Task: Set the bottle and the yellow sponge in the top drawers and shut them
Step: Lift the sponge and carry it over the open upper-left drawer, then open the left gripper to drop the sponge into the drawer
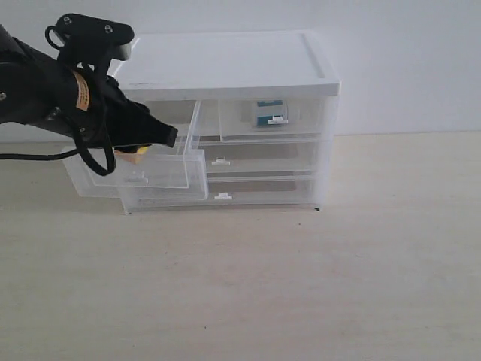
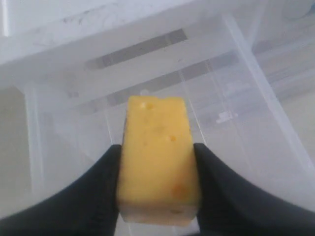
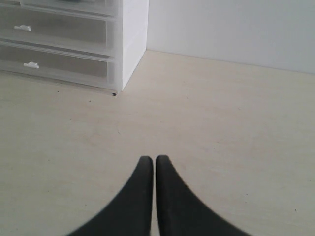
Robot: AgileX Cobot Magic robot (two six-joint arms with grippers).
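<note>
My left gripper (image 1: 161, 140) is shut on the yellow sponge (image 1: 137, 151), holding it over the left top drawer (image 1: 161, 171), which is pulled far out of the cabinet. In the left wrist view the sponge (image 2: 157, 157) sits squeezed between both black fingers (image 2: 98, 191), with the open clear drawer (image 2: 236, 98) beneath it. The right top drawer (image 1: 308, 116) is pushed in, and the teal bottle (image 1: 268, 113) shows through its front. My right gripper (image 3: 155, 160) is shut on nothing, well above the bare table; it is out of the exterior view.
The white-topped cabinet (image 1: 225, 56) stands at the back against the wall. Two full-width clear drawers (image 1: 255, 158) (image 1: 259, 189) below are pushed in. The cabinet's corner (image 3: 133, 39) lies ahead of the right gripper. Pale wooden table (image 1: 301, 286) stretches in front.
</note>
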